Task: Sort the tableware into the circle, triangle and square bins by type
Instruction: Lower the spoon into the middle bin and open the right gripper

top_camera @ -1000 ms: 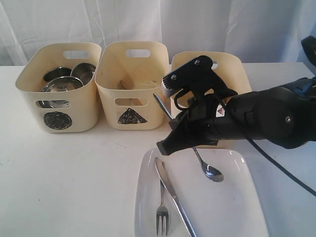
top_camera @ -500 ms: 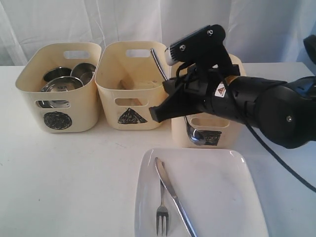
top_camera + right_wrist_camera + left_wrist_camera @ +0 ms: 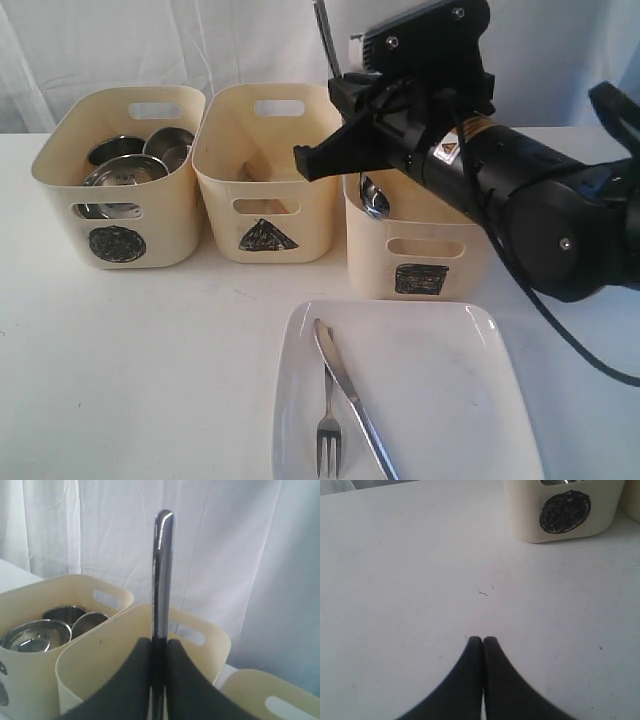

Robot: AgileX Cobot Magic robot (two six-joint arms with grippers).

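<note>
My right gripper (image 3: 312,158) is shut on the steel spoon, high over the gap between the triangle bin (image 3: 265,180) and the square bin (image 3: 415,255). The spoon handle (image 3: 324,35) points up and its bowl (image 3: 374,200) hangs just inside the square bin's left rim. In the right wrist view the handle (image 3: 162,570) rises from between my fingertips (image 3: 159,642). The circle bin (image 3: 117,200) holds steel bowls (image 3: 125,165). A steel fork (image 3: 328,425) and knife (image 3: 350,400) lie on the white plate (image 3: 450,400). My left gripper (image 3: 482,639) is shut and empty above bare table.
The circle bin (image 3: 565,512) stands ahead of my left gripper. The three bins stand side by side at the back of the white table (image 3: 150,350), in front of a white curtain. The right arm's black body (image 3: 540,200) reaches over the square bin.
The right gripper has lifted the spoon off the plate, up and back, until its bowl hangs at the square bin's rim. Fork and knife have stayed in place.
</note>
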